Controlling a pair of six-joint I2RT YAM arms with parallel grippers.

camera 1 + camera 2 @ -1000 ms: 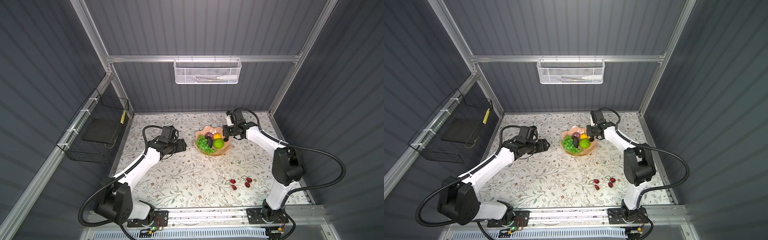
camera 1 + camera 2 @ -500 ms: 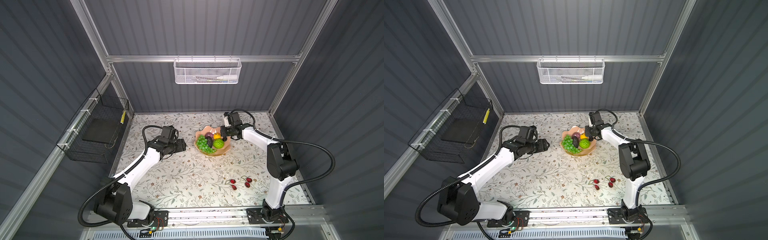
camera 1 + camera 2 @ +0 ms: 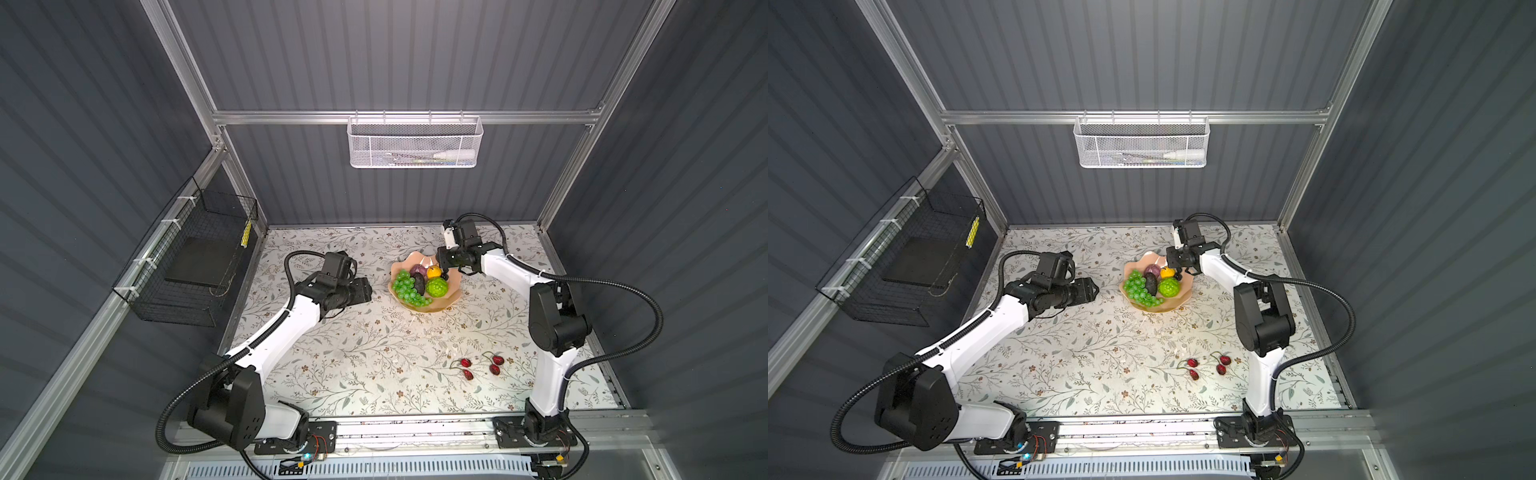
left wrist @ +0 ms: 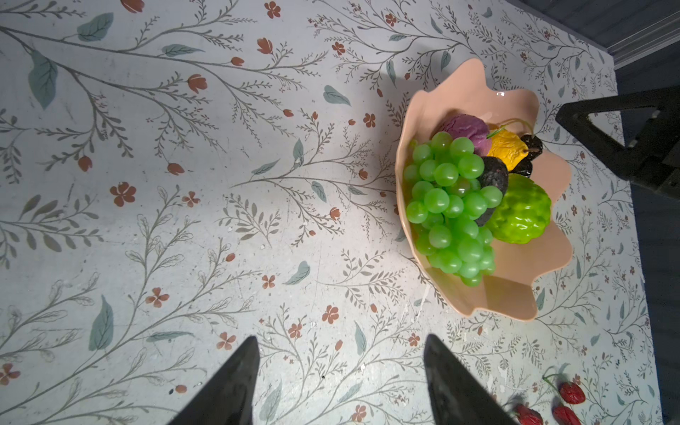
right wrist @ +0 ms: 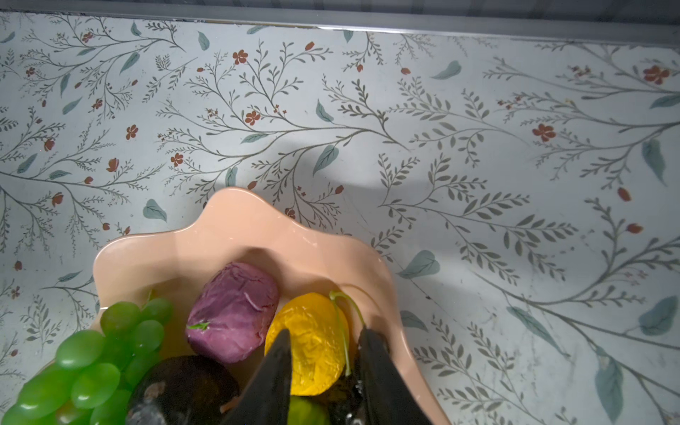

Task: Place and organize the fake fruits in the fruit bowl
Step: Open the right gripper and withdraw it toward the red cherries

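Observation:
The peach-pink fruit bowl (image 3: 419, 308) (image 3: 1152, 308) (image 4: 507, 305) (image 5: 235, 209) holds the green grape bunch (image 3: 405, 286) (image 4: 449, 209), purple fruit (image 3: 419, 270) (image 5: 235, 312), yellow fruit (image 3: 434, 272) (image 5: 312, 342), avocado (image 4: 493, 176) and lime-green ball (image 3: 436, 287) (image 4: 522, 213). Dark cherries (image 4: 533, 145) lie beside the yellow fruit. Their green stem rises between the parted fingers of my right gripper (image 3: 445, 274) (image 5: 324, 331), which is open over the bowl's far right rim. Red cherries (image 3: 467, 368) (image 3: 1223, 363) lie on the table near the front right. My left gripper (image 3: 368, 291) (image 4: 341, 336) hovers open and empty, left of the bowl.
A white mesh basket (image 3: 413, 143) hangs on the back wall. A black wire basket (image 3: 195, 266) hangs on the left wall. The back wall runs close behind the bowl. Flowered table surface lies between the bowl and the red cherries.
My right gripper's jaws have parted over the bowl, and the dark cherries now rest inside it. The left arm has not moved.

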